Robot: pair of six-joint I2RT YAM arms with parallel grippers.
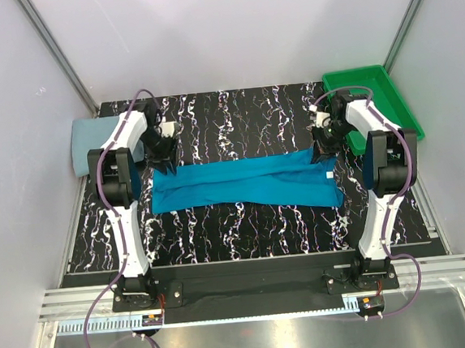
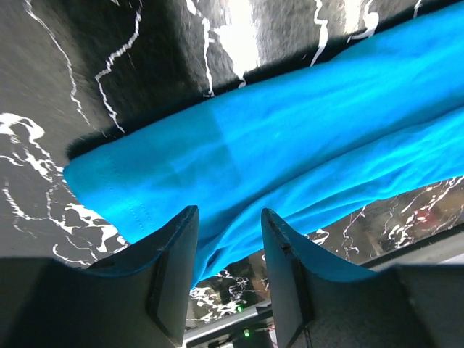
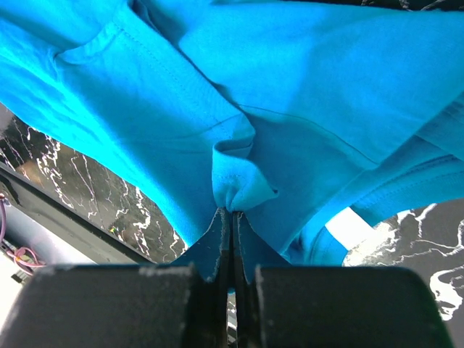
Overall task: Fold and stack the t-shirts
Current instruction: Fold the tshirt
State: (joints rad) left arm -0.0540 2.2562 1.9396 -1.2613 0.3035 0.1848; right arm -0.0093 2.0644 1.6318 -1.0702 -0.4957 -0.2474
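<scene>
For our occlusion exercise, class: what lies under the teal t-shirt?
The black marbled tabletop shows all round the teal t-shirt, so the shirt lies on it. Anything beneath its folded layers is covered. The right gripper pinches its right end with shut jaws.

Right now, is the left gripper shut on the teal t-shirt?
No, the left gripper is open, its fingers standing apart with a clear gap over the teal t-shirt.

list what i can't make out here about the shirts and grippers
Grey-blue t-shirt, top view: right side covered by the left arm; absent from wrist views.
Green tray, top view: near-left corner behind the right arm.
Right gripper, right wrist: how many teal t-shirt layers it pinches is lost in the bunch.
Left gripper, left wrist: shirt edge runs behind its fingers; contact unclear.
</scene>
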